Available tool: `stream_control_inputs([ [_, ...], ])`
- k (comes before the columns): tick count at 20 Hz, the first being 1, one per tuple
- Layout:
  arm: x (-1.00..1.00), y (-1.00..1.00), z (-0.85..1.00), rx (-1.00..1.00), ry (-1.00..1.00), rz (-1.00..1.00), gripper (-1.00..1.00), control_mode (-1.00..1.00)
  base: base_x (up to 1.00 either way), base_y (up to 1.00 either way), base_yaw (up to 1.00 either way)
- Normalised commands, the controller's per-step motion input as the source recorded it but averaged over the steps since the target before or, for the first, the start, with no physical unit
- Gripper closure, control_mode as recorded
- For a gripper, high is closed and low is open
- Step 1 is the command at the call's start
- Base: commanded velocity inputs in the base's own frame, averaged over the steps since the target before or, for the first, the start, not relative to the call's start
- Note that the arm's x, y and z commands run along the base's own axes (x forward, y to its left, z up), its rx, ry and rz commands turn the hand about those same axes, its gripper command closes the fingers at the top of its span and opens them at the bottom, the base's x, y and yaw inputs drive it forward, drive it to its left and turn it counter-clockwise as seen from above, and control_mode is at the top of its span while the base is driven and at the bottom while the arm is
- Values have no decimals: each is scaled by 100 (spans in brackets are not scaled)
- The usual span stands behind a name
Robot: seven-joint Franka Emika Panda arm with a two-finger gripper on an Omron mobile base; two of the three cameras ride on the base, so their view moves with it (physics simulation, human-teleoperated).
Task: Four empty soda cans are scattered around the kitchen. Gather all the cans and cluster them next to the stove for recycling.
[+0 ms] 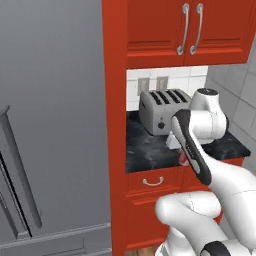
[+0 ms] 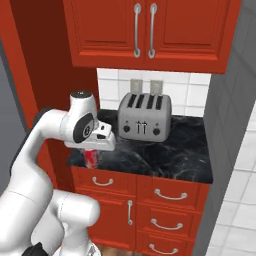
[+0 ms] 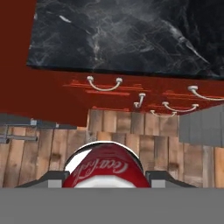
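Your toaster (image 2: pixel 144 116) sits back on counter (image 2: pixel 170 155), well behind hand; arm bent over floor in front of counter, fingers (image 3: pixel 164 176) pinching red soda can (image 3: pixel 106 168).

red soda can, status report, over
Gripper shut on red cylindrical soda can. Can held up over the floor in front of the black marbled countertop. Silver four-slot toaster stands behind, apart from the can.
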Motion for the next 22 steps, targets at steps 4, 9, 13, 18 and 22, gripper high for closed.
stream_control_inputs([
  [4, 0, 0, 0, 0, 0, 0, 100, 100, -99, 0, 7],
  [9, 0, 0, 0, 0, 0, 0, 100, 100, -80, 0, 43],
  [13, 0, 0, 0, 0, 0, 0, 100, 100, -46, 0, 69],
  [18, 0, 0, 0, 0, 0, 0, 100, 100, -25, 7, 78],
  [22, 0, 0, 0, 0, 0, 0, 100, 100, -4, 16, 84],
])
